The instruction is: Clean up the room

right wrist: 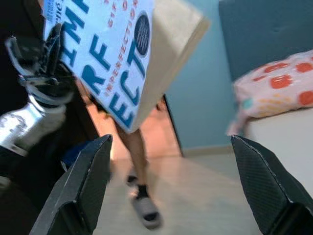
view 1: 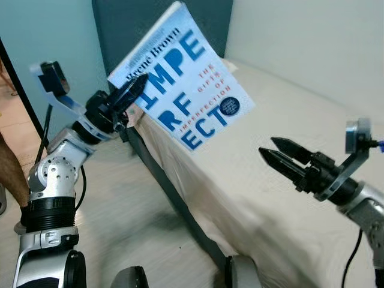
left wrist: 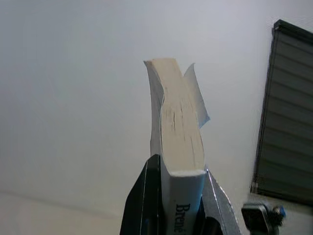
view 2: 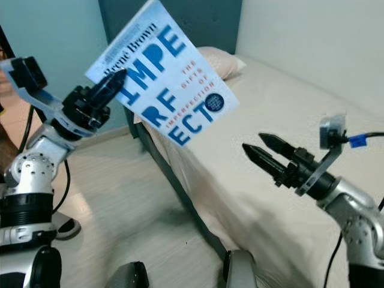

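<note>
The left gripper [view 1: 129,90] is clamped on the spine end of a white paperback book with large blue cover lettering [view 1: 186,90], holding it aloft and tilted over the near left edge of a bed with a cream sheet [view 1: 288,138]. The left wrist view confirms the hold: both black fingers [left wrist: 146,196] press the covers flat near the spine, and the free pages fan slightly above. Gripping at one corner leaves the book's far end unsupported, so it hangs at an angle.

The right gripper [view 1: 288,157] hovers over the sheet to the right of the book, empty, its fingers spread apart and aimed toward the book's lower corner, well short of touching it. It appears placed to receive or steady the book.

A patterned pink-and-white pillow [view 2: 219,60] lies at the far head of the bed. A person's leg with a sandalled foot [right wrist: 142,196] stands on the floor beyond.
</note>
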Controlling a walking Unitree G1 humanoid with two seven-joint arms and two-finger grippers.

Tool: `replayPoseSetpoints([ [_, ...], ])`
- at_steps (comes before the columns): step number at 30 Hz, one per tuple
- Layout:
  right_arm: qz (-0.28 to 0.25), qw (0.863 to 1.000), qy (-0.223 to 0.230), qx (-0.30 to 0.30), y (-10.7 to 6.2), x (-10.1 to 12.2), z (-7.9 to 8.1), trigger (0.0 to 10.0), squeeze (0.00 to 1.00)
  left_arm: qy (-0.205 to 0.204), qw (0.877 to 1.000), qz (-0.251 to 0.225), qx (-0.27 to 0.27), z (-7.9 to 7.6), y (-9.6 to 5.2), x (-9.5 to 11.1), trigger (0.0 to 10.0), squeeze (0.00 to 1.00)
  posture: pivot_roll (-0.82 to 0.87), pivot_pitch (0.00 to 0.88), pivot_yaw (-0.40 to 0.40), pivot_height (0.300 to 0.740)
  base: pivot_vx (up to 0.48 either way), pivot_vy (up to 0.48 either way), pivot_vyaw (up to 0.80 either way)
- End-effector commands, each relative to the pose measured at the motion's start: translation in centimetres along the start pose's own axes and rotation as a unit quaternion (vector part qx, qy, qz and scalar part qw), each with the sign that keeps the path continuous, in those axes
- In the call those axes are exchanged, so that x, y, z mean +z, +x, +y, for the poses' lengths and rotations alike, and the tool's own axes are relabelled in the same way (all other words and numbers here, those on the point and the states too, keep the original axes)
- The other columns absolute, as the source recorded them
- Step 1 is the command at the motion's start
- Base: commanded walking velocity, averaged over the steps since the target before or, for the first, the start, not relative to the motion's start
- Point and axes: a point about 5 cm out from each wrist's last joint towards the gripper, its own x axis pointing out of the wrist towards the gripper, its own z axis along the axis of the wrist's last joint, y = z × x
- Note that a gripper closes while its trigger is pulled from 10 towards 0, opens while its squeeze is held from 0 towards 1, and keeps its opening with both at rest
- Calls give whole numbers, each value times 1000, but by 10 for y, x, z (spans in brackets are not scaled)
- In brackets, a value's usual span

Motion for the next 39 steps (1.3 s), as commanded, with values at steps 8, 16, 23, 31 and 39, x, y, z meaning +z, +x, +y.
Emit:
replayPoseSetpoints([
  [8, -29, 991, 120, 60, 34, -42, 34, 10000, 976, -9, 999, -27, -17, -6, 8, -2, 0, 0, -46, 12, -15, 530, 0, 0, 0],
  [16, -84, 982, 162, 44, 53, -37, 31, 10000, 0, -29, 999, -22, -35, -14, 7, -11, 0, 0, -42, 4, -14, 530, 0, 0, 0],
  [23, -118, 976, 180, 16, 59, -31, 23, 10000, 0, -56, 996, -3, -76, -27, 1, -21, 0, 0, -42, 1, -27, 530, 0, 0, 0],
  [31, -125, 974, 189, 25, 61, -28, 24, 10000, 0, -72, 992, 6, -102, -34, -4, -23, 0, 0, -40, 1, -28, 530, 0, 0, 0],
  [39, -114, 970, 203, 71, 61, -31, 35, 10000, 0, -83, 989, 16, -119, -39, -7, -26, 0, 0, -41, 2, -28, 530, 0, 0, 0],
])
